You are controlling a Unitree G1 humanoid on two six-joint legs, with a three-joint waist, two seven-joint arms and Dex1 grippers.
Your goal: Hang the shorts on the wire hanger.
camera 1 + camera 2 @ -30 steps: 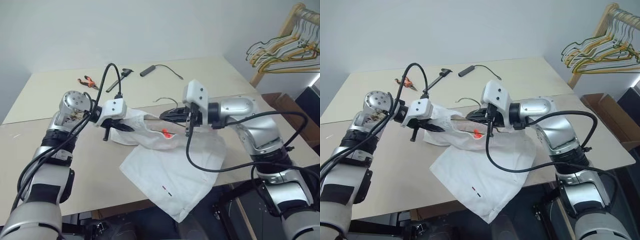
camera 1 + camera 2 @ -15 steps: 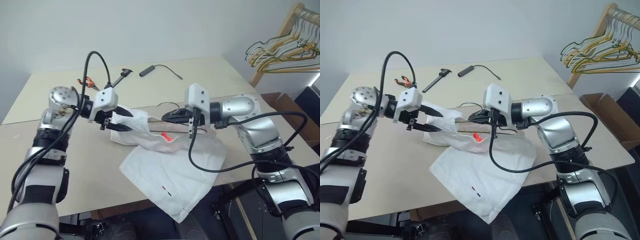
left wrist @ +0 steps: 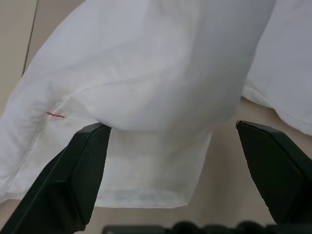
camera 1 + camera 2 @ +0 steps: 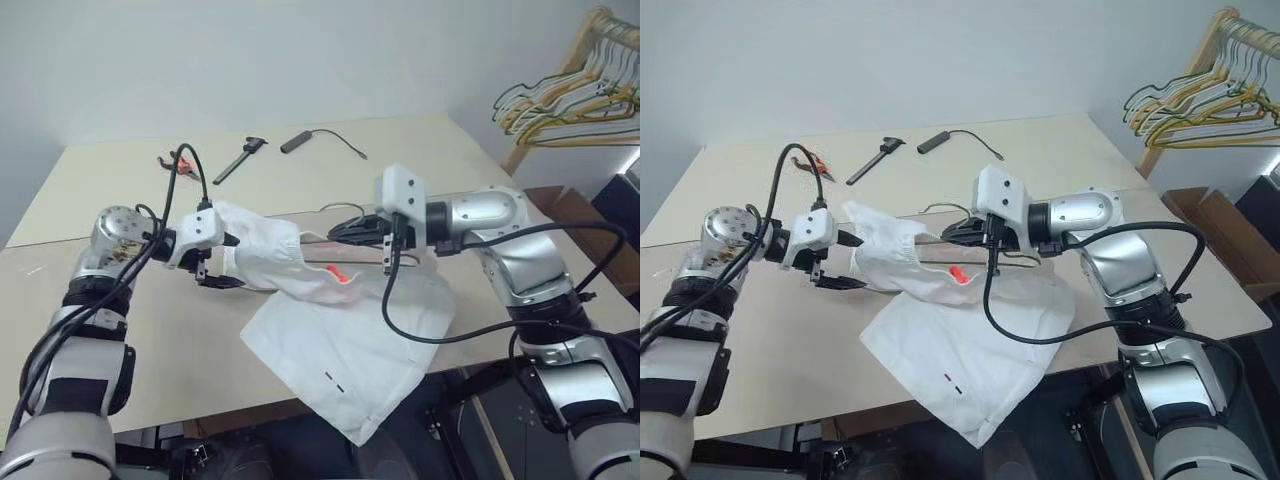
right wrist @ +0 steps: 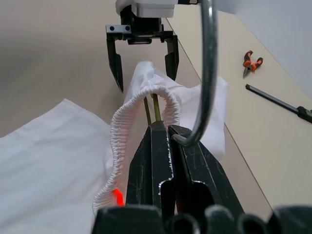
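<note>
The white shorts (image 4: 340,345) lie half on the table, with their gathered waistband (image 5: 127,127) and orange tag (image 4: 345,276) lifted. The waistband is threaded over the thin grey wire hanger (image 5: 208,63). My right gripper (image 4: 345,231) is shut on the hanger's wires just below the hook and holds it about level above the table. My left gripper (image 4: 226,262) stands wide open at the far left end of the shorts (image 3: 156,73). Its fingers (image 5: 116,61) are either side of the fabric without pinching it. Only the hanger's left part is hidden inside the cloth.
Orange-handled pliers (image 4: 175,162), a black caliper-like tool (image 4: 240,158) and a black stick with a cable (image 4: 300,140) lie at the back of the table (image 4: 120,330). A bunch of yellow and grey hangers (image 4: 565,100) hangs on a wooden rack at right. A cardboard box (image 4: 1210,215) sits below it.
My left gripper has opened and let go of the shorts, then drawn back to the left and lower. The fabric stays draped on the hanger. My right gripper has kept still.
</note>
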